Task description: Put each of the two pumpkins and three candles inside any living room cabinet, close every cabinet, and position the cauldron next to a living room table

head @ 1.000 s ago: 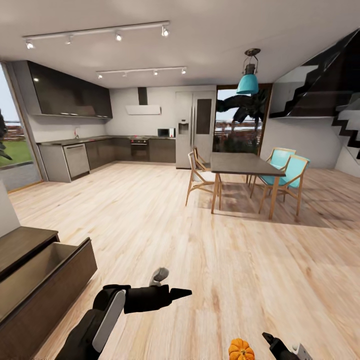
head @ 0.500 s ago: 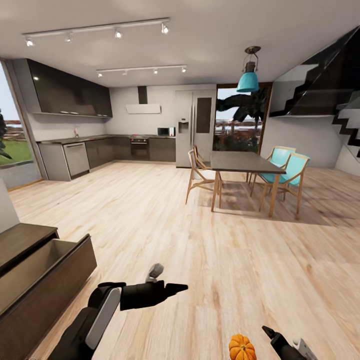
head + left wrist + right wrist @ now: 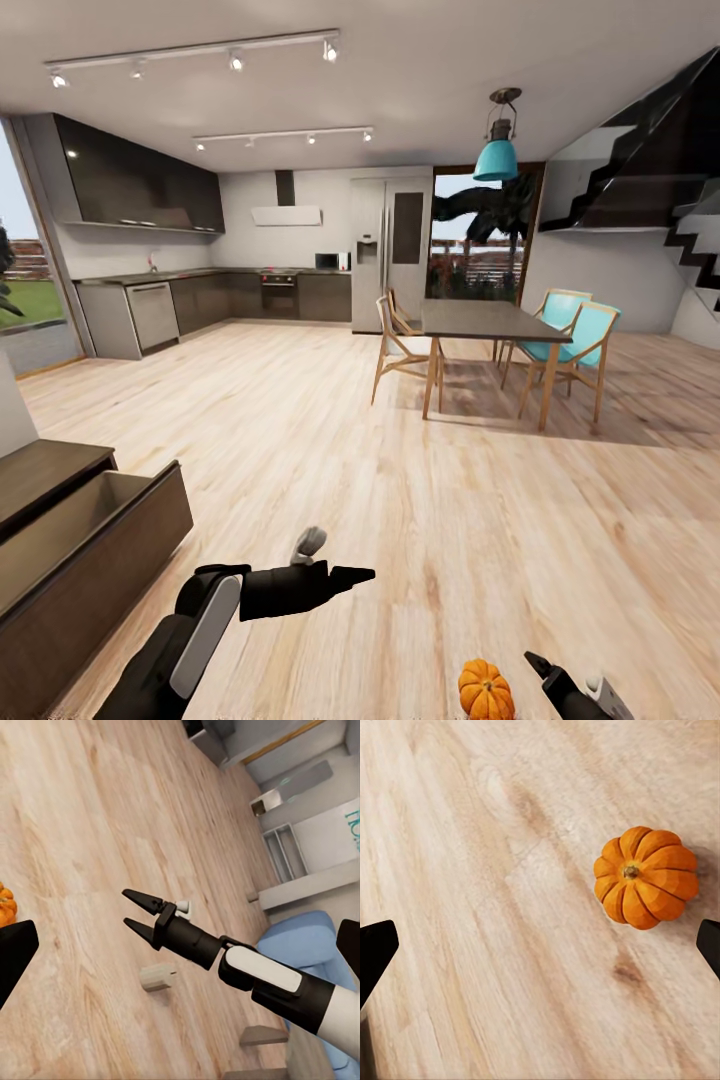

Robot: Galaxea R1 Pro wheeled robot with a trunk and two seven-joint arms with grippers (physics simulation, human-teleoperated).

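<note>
In the head view, one pumpkin (image 3: 485,690) lies on the wooden floor (image 3: 480,500) at the near edge, just left of the right claw (image 3: 545,672), which sits low beside it, probably to pick it up. The cabinet (image 3: 90,560) stands near left with a drawer open, ready to receive things. The left claw (image 3: 350,576) hovers with nothing in it; whether it is open I cannot tell here. In the left wrist view, the right claw (image 3: 135,911) has its fingers parted and holds nothing. In the right wrist view, the pumpkin (image 3: 645,876) rests upright on the floor, not yet gripped.
</note>
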